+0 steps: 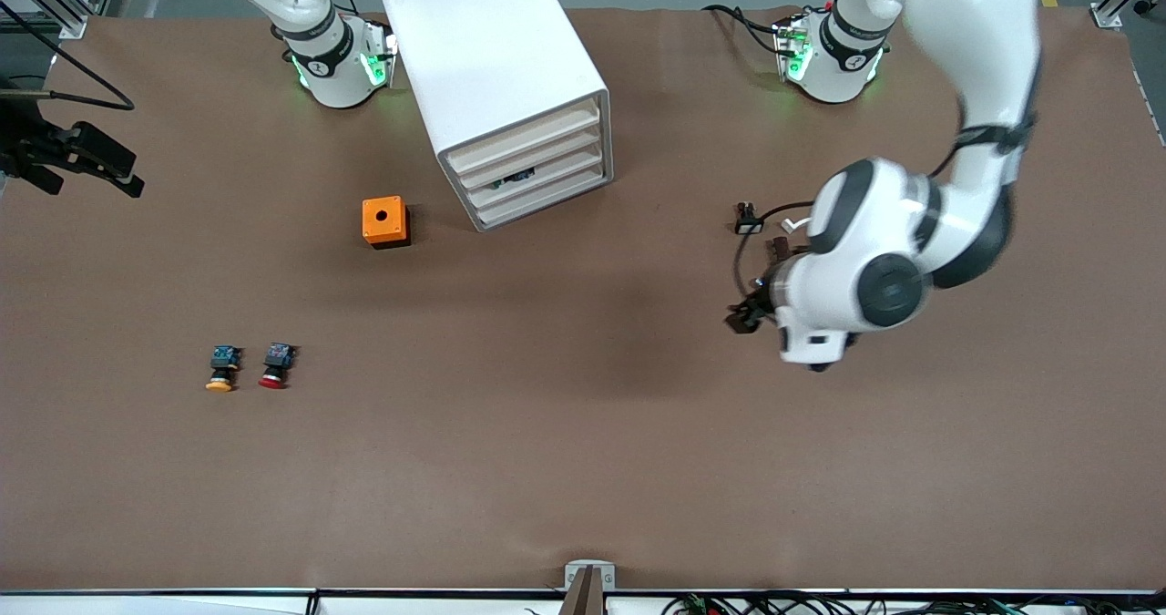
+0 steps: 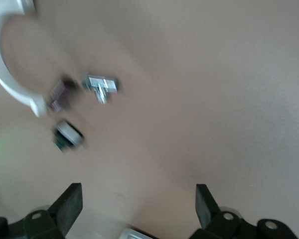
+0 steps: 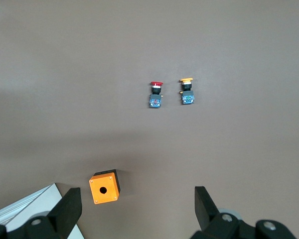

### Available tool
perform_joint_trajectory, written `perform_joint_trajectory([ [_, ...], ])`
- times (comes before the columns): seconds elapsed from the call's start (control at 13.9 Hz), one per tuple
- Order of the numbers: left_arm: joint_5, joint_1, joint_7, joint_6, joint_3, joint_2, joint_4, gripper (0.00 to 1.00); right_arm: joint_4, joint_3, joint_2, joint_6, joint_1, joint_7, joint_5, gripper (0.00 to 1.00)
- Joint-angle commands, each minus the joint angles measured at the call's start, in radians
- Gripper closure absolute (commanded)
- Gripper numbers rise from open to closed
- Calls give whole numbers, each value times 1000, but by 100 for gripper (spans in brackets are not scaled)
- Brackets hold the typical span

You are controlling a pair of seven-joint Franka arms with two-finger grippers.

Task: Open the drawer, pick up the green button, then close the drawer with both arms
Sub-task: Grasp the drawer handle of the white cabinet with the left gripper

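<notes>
The white drawer cabinet [image 1: 496,59] stands at the back middle of the table, all of its drawers [image 1: 537,170] pushed in. A small dark thing [image 1: 516,178] shows in a slot between two drawers. No green-capped button is in view. My left gripper [image 1: 745,312] hangs well above bare table toward the left arm's end. In the left wrist view it [image 2: 137,204] is open and empty. My right gripper [image 3: 137,209] is open and empty, high over the table, with the orange box [image 3: 104,186] below it. It is at the left edge of the front view.
An orange box with a hole [image 1: 385,221] sits beside the cabinet. A yellow-capped button [image 1: 221,368] and a red-capped button [image 1: 274,365] lie nearer the front camera, toward the right arm's end. Small black and white parts [image 1: 749,223] lie near the left gripper.
</notes>
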Motion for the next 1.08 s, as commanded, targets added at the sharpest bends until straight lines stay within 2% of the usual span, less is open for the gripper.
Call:
perform_joint_trajectory([
  [0.0,-88,-43,-342,-5,6,79,43,0,5,1,-5,-10,8,16,9,0],
  [0.22,-215,-108,-549,-5,-5,120,43,0,3,-1,-5,-11,11,16,9,0],
  [0.43,-546,-122,-646,-4,-4,174,35,0,3,-1,-5,-10,11,16,9,0],
  [0.5,-580,-129,-681,-5,-4,186,31,0,3,-1,-5,-11,12,16,9,0],
  [0.72,-649,-154,-971,-5,-5,240,31,0,3,-1,-5,-10,11,16,9,0],
  [0.87,-667,-193,-1049,-8,-8,249,31,0,3,-1,-5,-10,11,17,9,0],
  [0.94,-668,-226,-1095,-8,-8,257,31,5,3,-1,-5,-10,11,16,9,0],
  [1.01,-670,-240,-1132,-10,-8,272,32,15,3,-1,-5,-10,11,16,9,0],
])
